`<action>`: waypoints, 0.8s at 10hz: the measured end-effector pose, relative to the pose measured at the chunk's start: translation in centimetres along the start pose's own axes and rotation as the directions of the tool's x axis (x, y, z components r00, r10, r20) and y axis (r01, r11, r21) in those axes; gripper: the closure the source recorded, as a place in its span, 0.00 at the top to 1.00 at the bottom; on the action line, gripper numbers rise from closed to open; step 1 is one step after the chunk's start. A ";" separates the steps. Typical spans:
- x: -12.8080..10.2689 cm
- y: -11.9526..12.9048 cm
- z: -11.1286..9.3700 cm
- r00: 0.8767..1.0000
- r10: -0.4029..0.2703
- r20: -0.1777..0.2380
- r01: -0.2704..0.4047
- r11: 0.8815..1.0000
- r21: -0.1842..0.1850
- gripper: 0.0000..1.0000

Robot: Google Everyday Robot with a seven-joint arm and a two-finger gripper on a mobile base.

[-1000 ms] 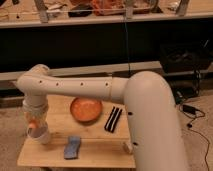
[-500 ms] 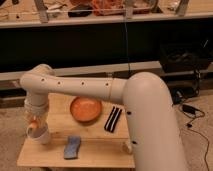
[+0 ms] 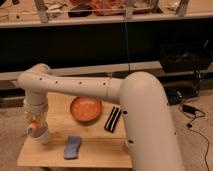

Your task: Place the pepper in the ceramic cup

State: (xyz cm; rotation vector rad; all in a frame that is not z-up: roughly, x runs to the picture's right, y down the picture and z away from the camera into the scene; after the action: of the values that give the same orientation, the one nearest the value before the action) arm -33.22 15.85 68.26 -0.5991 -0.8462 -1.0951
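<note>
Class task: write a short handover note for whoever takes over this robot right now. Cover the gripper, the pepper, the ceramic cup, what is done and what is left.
Gripper: at the table's front-left corner, pointing down, directly over the ceramic cup.
Pepper: small orange item at the gripper's tip, just above the cup's rim; it looks held rather than resting in the cup.
Nearby on the wooden table: orange bowl, black object, blue sponge.
Done: pepper picked up and carried over the cup.
Left: lower or release the pepper into the cup, then lift the arm away.
</note>
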 end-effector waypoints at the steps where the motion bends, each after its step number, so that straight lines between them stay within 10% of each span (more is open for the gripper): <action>1: 0.2 0.1 0.0 1.000 0.005 -0.012 -0.005 1.000 -0.015 0.00; 5: -0.1 -0.1 0.1 0.999 0.005 -0.037 -0.008 0.998 -0.059 0.05; 8: 0.3 0.3 0.2 1.000 0.020 -0.021 -0.021 0.999 -0.050 0.35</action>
State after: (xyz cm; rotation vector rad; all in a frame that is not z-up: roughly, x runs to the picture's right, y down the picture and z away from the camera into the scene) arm -32.98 15.95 68.60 -0.6362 -0.7952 -1.1043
